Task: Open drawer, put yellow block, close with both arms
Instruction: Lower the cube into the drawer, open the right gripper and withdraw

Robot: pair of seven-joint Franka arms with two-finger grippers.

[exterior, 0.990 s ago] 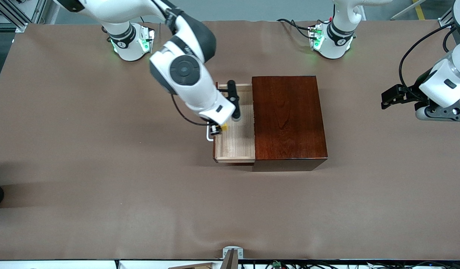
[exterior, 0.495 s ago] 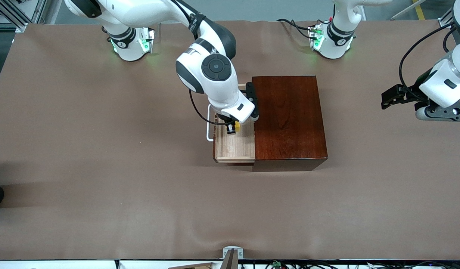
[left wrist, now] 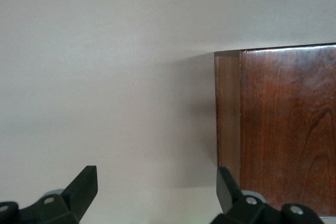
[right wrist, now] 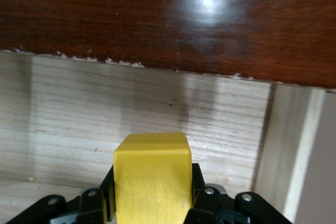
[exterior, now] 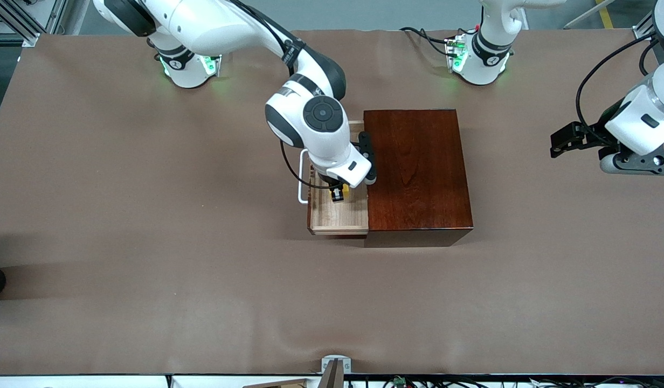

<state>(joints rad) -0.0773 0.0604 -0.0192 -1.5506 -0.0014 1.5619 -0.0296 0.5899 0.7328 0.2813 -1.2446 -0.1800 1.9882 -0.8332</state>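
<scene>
The drawer (exterior: 337, 215) is pulled out of the mahogany box (exterior: 415, 172) toward the right arm's end, its white handle (exterior: 301, 178) showing beside the arm. My right gripper (exterior: 337, 194) is shut on the yellow block (exterior: 338, 192) and holds it over the drawer's pale wood floor (right wrist: 157, 108); the block (right wrist: 152, 182) fills the space between the jaws in the right wrist view. My left gripper (exterior: 564, 141) is open and empty, waiting over the table at the left arm's end; its wrist view shows a corner of the box (left wrist: 283, 124).
The brown table cover (exterior: 149, 269) spreads all round the box. Both green-lit arm bases (exterior: 189, 62) stand along the table's edge farthest from the front camera. A small metal bracket (exterior: 334, 366) sits at the near edge.
My right arm has carried the yellow block from above the drawer's handle side inward and down over the drawer floor. The left arm has not moved.
</scene>
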